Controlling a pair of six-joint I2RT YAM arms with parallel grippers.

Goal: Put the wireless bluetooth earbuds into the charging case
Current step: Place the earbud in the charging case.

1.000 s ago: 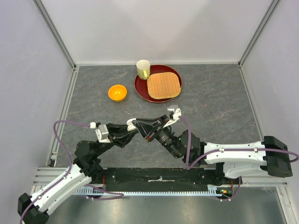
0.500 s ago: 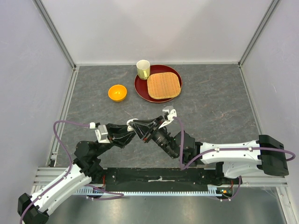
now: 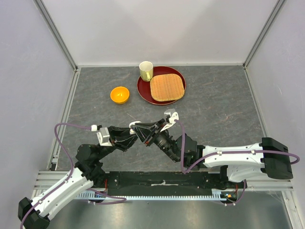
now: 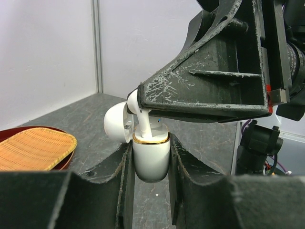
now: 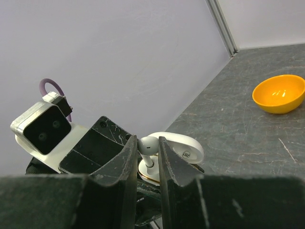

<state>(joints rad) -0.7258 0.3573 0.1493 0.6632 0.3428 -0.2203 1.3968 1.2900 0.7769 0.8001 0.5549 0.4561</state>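
The charging case (image 4: 150, 157) is white with a gold rim, and its lid (image 4: 116, 125) is hinged open. My left gripper (image 4: 150, 145) is shut on the case body and holds it upright above the table. My right gripper (image 5: 148, 146) is shut on the round head of one white earbud (image 5: 148, 144). The earbud's stem (image 4: 143, 121) points down into the case's opening. In the top view both grippers meet at mid-table, left gripper (image 3: 137, 130) against right gripper (image 3: 148, 131). No other earbuds show.
An orange bowl (image 3: 119, 94) sits at the back left. Behind the grippers stands a dark red tray (image 3: 143, 90) carrying a woven mat (image 3: 167, 87), with a pale yellow cup (image 3: 146, 70) at its left edge. White walls enclose the grey table.
My right arm has slid left toward the left gripper, bringing the earbud over and into the case's opening. The left arm has stayed put.
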